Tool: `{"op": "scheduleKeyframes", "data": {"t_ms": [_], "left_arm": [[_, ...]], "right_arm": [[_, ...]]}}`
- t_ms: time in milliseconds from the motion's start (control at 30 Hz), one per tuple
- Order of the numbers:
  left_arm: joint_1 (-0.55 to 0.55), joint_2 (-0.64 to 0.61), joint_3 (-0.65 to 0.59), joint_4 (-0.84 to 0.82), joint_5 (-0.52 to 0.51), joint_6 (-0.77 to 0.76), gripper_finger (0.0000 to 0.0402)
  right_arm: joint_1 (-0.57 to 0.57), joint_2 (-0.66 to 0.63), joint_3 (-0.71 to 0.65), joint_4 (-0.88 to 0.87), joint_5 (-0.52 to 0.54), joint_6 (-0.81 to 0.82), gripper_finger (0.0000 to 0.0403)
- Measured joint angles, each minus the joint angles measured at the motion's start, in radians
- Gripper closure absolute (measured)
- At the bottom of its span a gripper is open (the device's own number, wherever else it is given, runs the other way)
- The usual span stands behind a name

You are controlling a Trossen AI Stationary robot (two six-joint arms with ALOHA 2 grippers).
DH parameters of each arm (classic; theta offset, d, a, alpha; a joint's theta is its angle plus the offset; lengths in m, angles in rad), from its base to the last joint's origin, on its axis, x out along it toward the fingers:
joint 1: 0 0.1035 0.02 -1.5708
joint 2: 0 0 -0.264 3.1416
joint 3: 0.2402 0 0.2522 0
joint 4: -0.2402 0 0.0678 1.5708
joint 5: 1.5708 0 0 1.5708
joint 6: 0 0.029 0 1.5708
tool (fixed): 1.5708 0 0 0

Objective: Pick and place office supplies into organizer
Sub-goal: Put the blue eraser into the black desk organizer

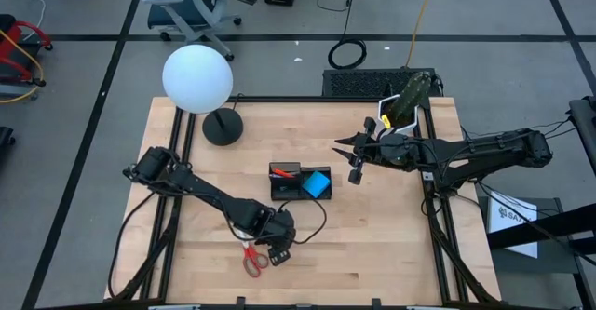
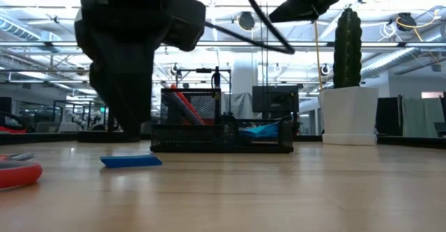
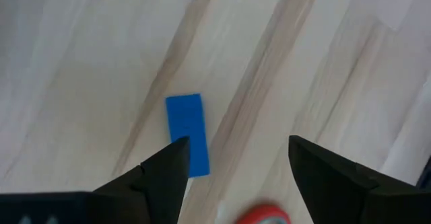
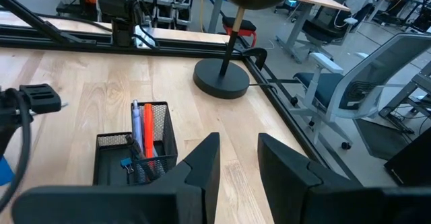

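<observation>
Here the left gripper point(image 3: 232, 163) hovers low over the eraser point(image 3: 187, 134), jaws apart.
Lower centre of the high view; scissors point(image 1: 253, 259) alongside, organizer point(image 1: 289, 187) mid-frame, right gripper point(image 1: 352, 161) aloft, jaws slightly apart.

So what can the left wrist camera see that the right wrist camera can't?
Only the left wrist view clearly shows the small flat blue eraser block lying on the wood, with the left gripper open above it, and a red scissor handle at the edge. Only the right wrist view shows the black mesh organizer holding pens, the round black lamp base and the right gripper. Both show the light wooden table.
</observation>
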Motion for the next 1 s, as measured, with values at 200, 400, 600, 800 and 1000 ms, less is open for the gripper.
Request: {"op": "scheduleKeyframes", "data": {"t_ms": [200, 400, 600, 800, 1000], "left_arm": [[0.014, 0.0, 0.0, -0.066, -0.007, -0.019, 0.0149], [0.02, 0.0, 0.0, -0.086, -0.011, -0.02, 0.0149], [0.022, 0.02, 0.0, -0.088, -0.019, -0.02, 0.0149], [0.028, 0.101, 0.005, -0.087, 0.021, -0.022, 0.0149], [0.031, 0.127, 0.008, -0.091, 0.035, -0.044, 0.0149]], "right_arm": [[0.0, 0.0, 0.0, 0.0, 0.0, 0.0, 0.0312], [0.0, 0.0, 0.0, 0.0, 0.0, 0.0, 0.0312], [0.0, 0.0, 0.0, 0.0, 0.0, 0.0, 0.0312], [0.0, 0.0, 0.0, 0.0, 0.0, 0.002, 0.0312], [0.0, 0.0, 0.0, -0.001, 0.0, 0.003, 0.0312]]}}
